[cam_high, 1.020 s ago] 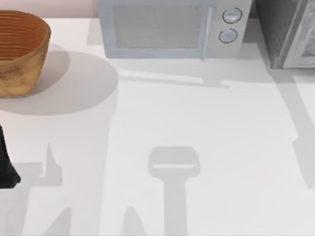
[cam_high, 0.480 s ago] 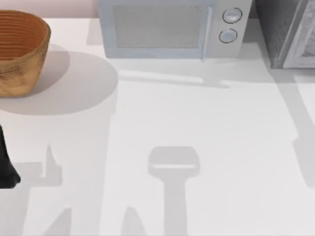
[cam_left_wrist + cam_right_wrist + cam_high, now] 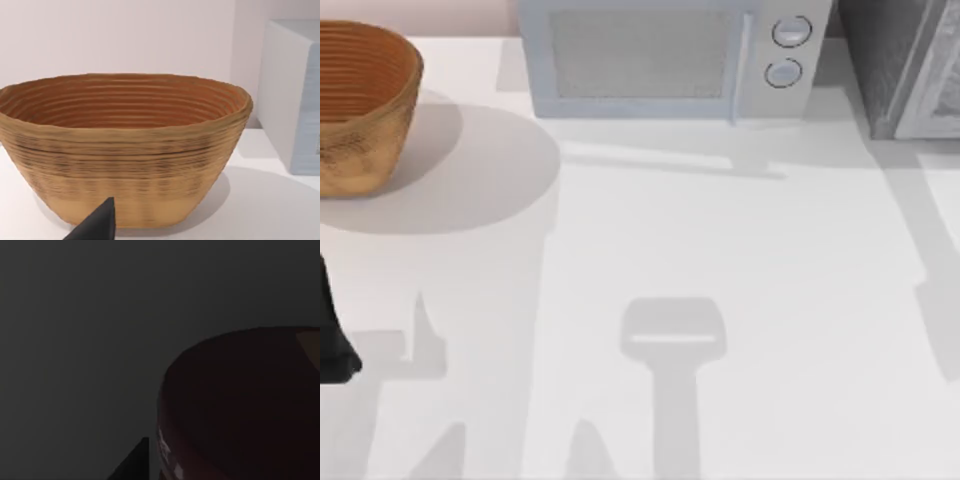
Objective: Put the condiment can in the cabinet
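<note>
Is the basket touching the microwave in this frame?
Apart. The top view shows a strip of bare white table between the basket and the microwave, and the left wrist view shows that gap too.

No change was observed in the top view across the interval. The left arm [image 3: 332,335] at the table's left edge, the wicker basket [image 3: 365,105], the microwave [image 3: 670,60] and the cabinet [image 3: 905,65] occupied identical positions in all three pictures.
</note>
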Available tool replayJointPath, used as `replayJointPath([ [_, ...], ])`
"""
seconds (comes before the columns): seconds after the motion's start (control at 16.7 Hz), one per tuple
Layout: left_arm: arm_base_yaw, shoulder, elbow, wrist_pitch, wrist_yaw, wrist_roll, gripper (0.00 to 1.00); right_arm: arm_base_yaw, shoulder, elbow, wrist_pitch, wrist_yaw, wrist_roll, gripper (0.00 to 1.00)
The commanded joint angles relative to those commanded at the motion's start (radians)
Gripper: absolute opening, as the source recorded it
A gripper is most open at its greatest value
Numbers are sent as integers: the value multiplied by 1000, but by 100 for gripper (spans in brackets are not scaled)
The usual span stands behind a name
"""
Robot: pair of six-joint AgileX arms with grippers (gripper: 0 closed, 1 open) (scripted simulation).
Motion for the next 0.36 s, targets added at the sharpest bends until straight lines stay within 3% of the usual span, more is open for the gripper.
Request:
replayJointPath([
  [0.36, 0, 0, 0, 0, 0, 0, 100, 0, 0, 0, 0, 0, 0, 100],
])
